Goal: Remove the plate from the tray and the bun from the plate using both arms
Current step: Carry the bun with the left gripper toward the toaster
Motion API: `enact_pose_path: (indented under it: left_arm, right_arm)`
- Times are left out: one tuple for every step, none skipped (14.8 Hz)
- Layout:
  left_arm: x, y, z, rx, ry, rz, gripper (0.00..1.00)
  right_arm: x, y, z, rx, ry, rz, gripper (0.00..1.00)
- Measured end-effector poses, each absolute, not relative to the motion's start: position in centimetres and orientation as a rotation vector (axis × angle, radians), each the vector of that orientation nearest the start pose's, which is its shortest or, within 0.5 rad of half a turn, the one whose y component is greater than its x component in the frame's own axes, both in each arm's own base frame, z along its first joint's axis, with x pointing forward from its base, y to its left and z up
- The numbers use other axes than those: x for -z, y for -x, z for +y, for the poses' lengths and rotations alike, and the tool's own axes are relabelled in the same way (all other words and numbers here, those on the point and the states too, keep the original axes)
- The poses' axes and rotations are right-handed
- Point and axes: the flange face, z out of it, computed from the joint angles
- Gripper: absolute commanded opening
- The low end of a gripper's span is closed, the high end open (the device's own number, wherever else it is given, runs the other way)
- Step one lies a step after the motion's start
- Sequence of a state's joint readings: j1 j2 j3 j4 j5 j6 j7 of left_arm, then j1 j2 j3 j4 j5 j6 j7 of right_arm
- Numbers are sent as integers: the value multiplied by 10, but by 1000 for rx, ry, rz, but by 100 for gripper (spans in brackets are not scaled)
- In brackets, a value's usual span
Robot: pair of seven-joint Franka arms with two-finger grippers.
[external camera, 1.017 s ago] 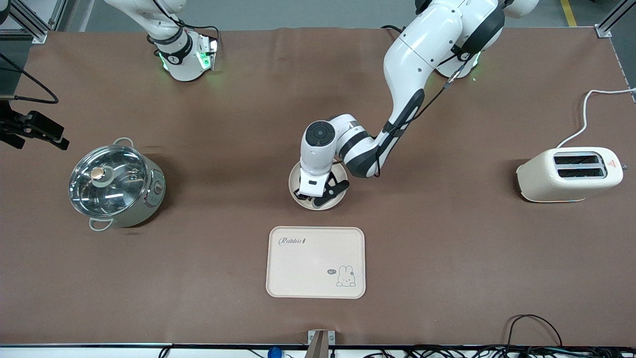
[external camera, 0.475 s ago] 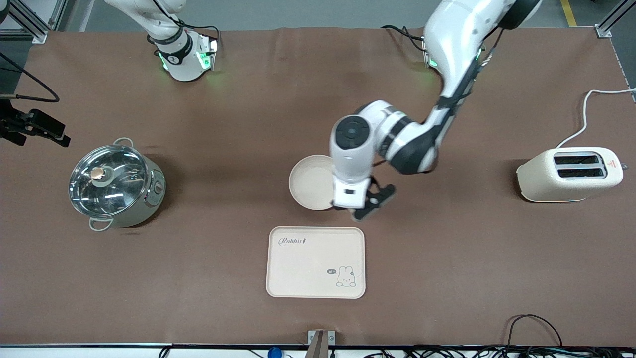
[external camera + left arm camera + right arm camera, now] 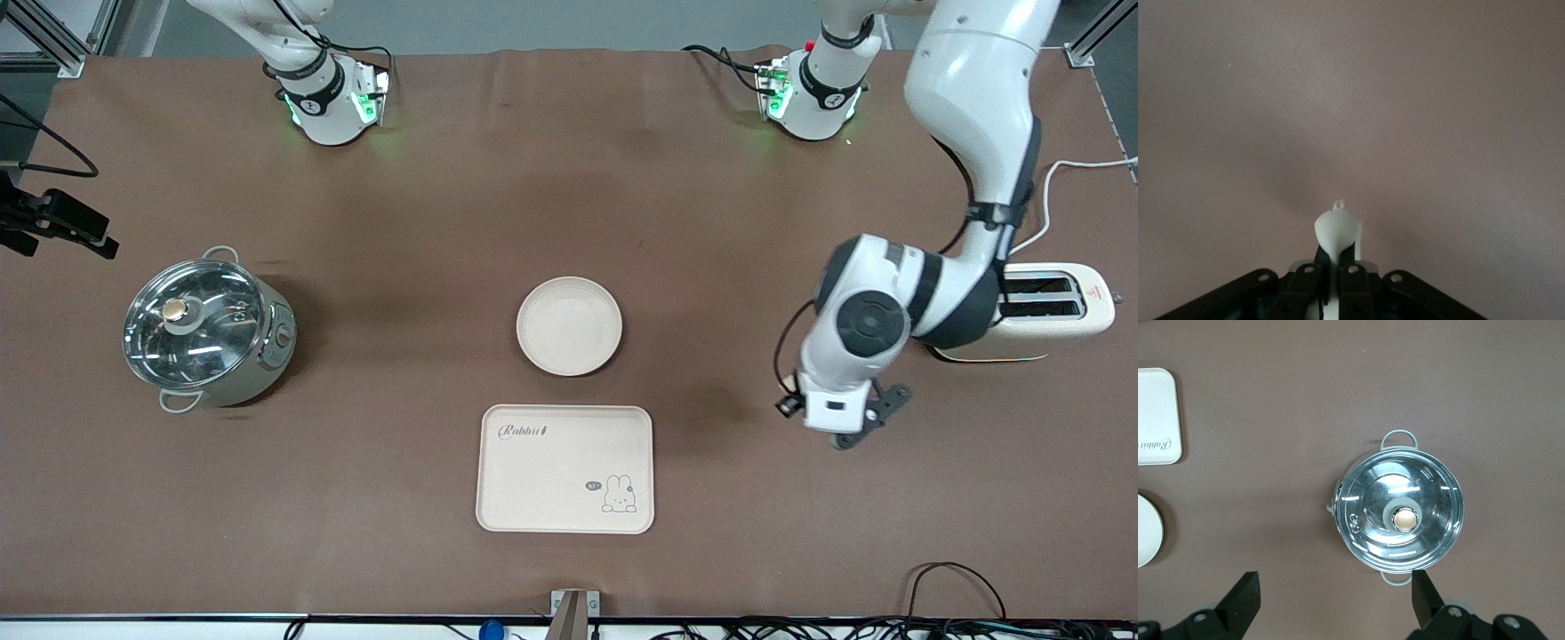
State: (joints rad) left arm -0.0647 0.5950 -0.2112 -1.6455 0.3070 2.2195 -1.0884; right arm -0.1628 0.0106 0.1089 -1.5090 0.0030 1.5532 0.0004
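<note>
The round cream plate (image 3: pixel 569 325) sits empty on the brown surface (image 3: pixel 418 222), just farther than the rabbit tray (image 3: pixel 565 468). The left claw (image 3: pixel 836 425), fingers together, hovers near the cream toaster (image 3: pixel 1022 311). The right claw (image 3: pixel 1338 600) hangs spread wide above the lidded steel pot (image 3: pixel 1401 518).

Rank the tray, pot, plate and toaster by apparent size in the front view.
1. Tray, clearly largest.
2. Pot.
3. Toaster, partly covered by the left arm, so its place against the pot is unsure.
4. Plate, smallest.
</note>
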Motion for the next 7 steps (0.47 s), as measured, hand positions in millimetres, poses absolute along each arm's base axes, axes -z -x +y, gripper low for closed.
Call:
enact_pose_path:
  left_arm:
    - [-251, -666, -150, 122, 2891, -1007, 9]
    - [-228, -665, -144, 111, 2900, -1021, 10]
    - [-208, -663, -139, 94, 2905, -1030, 12]
    - [-194, -662, -135, 78, 2904, -1040, 15]
    - [-187, -662, -129, 71, 2903, -1053, 24]
    - [-187, -663, -127, 71, 2904, -1061, 36]
    - [-188, -664, -125, 73, 2903, -1066, 72]
  right_arm:
    - [-649, -554, -29, 57, 3137, 84, 100]
    - [-651, -552, -28, 60, 3138, 79, 100]
    - [-653, -551, -25, 62, 3139, 71, 100]
    - [-655, -549, -22, 61, 3139, 62, 100]
    - [-657, -547, -21, 55, 3141, 59, 100]
    - [-657, -546, -22, 52, 3141, 63, 100]
    - [-658, -546, -25, 53, 3141, 72, 100]
